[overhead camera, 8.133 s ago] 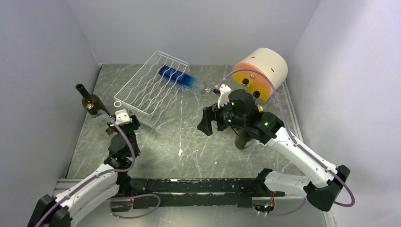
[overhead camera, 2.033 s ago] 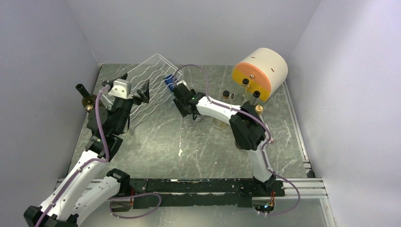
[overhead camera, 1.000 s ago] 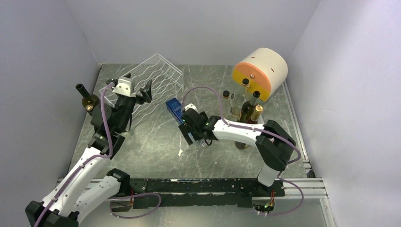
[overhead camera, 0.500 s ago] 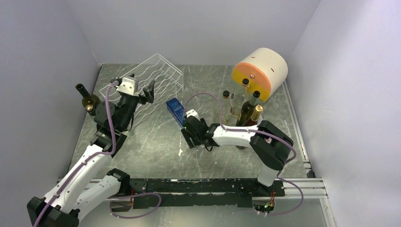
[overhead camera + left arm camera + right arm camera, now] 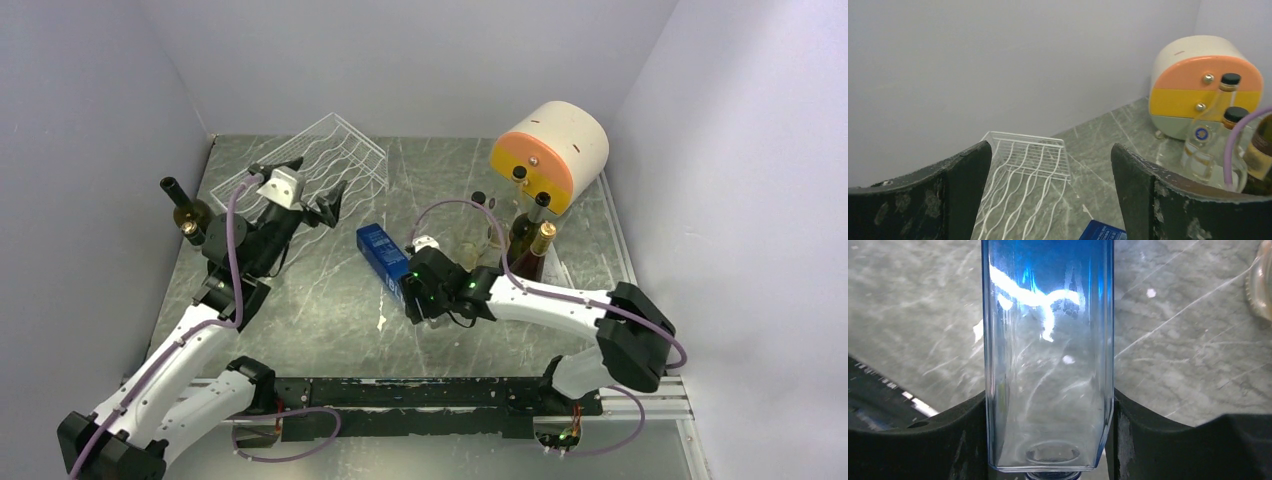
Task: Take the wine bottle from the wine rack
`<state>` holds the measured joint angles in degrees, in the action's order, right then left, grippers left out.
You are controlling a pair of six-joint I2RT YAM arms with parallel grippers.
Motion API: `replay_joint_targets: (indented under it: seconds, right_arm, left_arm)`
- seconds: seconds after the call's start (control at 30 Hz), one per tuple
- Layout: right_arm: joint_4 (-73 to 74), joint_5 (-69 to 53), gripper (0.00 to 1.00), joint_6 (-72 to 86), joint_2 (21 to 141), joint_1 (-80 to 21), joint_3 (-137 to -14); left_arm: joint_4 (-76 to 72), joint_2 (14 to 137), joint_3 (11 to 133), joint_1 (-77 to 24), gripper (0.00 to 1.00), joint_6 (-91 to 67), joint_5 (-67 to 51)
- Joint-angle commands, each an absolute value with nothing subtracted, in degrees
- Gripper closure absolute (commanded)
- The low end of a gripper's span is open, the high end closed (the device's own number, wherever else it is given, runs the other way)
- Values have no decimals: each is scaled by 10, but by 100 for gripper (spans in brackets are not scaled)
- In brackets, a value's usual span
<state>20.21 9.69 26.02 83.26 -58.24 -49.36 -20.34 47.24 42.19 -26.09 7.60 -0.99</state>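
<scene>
The wine bottle (image 5: 381,255), square, blue and clear, is off the wine rack and tilted over the middle of the table. My right gripper (image 5: 420,290) is shut on its clear lower end. In the right wrist view the wine bottle (image 5: 1048,340) fills the gap, and both fingers (image 5: 943,440) press its sides. The white wire wine rack (image 5: 335,150) sits at the back left with no bottle on it. My left gripper (image 5: 310,185) hovers at the rack's near side, open, with nothing between its fingers (image 5: 1158,195). Beyond them I see the wine rack (image 5: 1023,165).
A cream drum-shaped cabinet (image 5: 552,150) with an orange and yellow face stands at the back right. Several upright bottles (image 5: 525,235) cluster in front of it, close to my right arm. A dark bottle (image 5: 186,210) leans by the left wall.
My right gripper has carried the blue bottle nearer to me, farther from the rack. My left gripper has opened wider and shifted slightly right.
</scene>
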Motion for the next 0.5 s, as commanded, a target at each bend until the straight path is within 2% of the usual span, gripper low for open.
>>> replay_joint_targets:
  seconds: [0.0, 0.13, 0.23, 0.37, 0.47]
  right_arm:
    - [201, 36, 86, 298, 773, -587, -504]
    - [227, 14, 93, 310, 746, -586, -516]
    - [243, 6, 95, 313, 724, -587, -524]
    - [261, -6, 96, 303, 703, -586, -529]
    - [265, -15, 96, 292, 692, -586, -526]
  left_arm:
    - [-206, 483, 430, -282, 7, 90, -82]
    - [-160, 497, 451, -332, 8, 123, -88]
    - [-100, 511, 478, -388, 11, 126, -48]
    - [7, 508, 509, -410, 16, 21, -42]
    - [56, 474, 472, -410, 17, -70, -62]
